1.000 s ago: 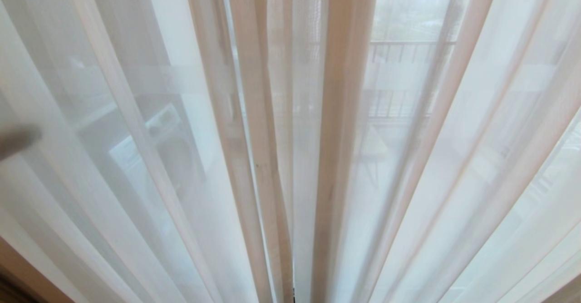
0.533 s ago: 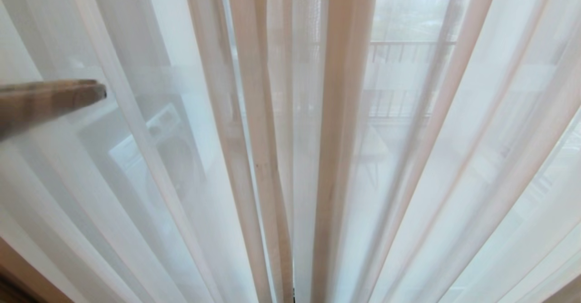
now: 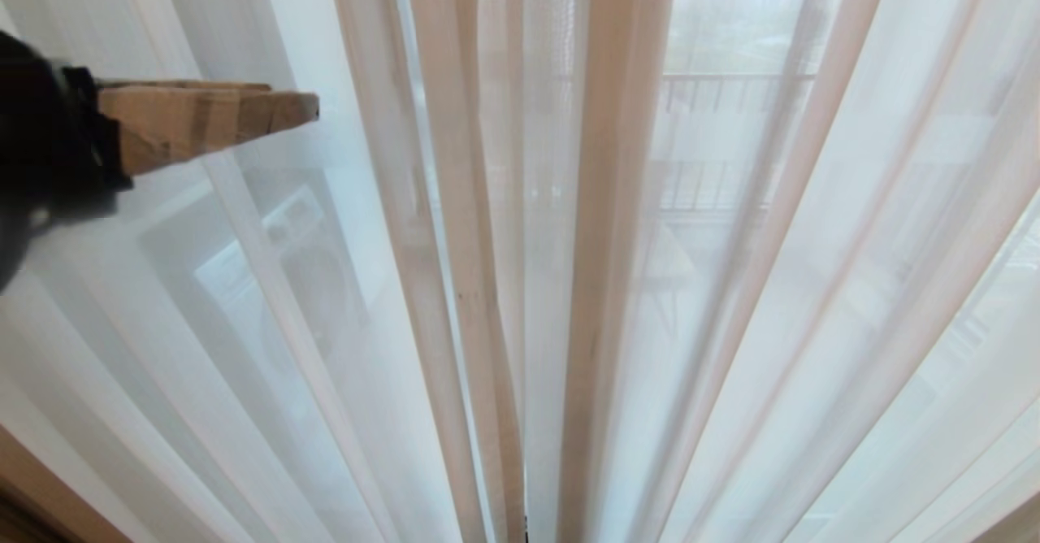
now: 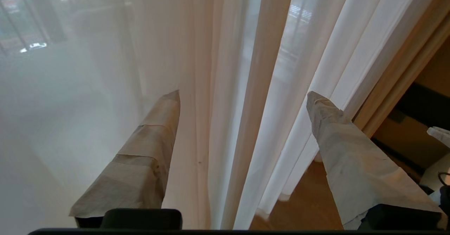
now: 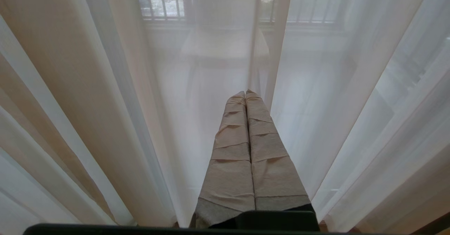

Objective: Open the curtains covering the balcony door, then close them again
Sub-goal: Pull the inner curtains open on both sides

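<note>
From the head, the curtains hang drawn across the whole view, and the left pincer reaches in from the left in front of them. At the left wrist its fingers stand spread, folds between them. At the right wrist, the right pincer is pressed together, empty, before the curtains.

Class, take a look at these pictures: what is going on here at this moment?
A robot faces closed sheer curtains over a balcony door. Its left gripper reaches in from the left, fingers spread wide with curtain folds between them, nothing pinched yet. The right gripper is shut and points at the sheers, holding nothing.
</note>
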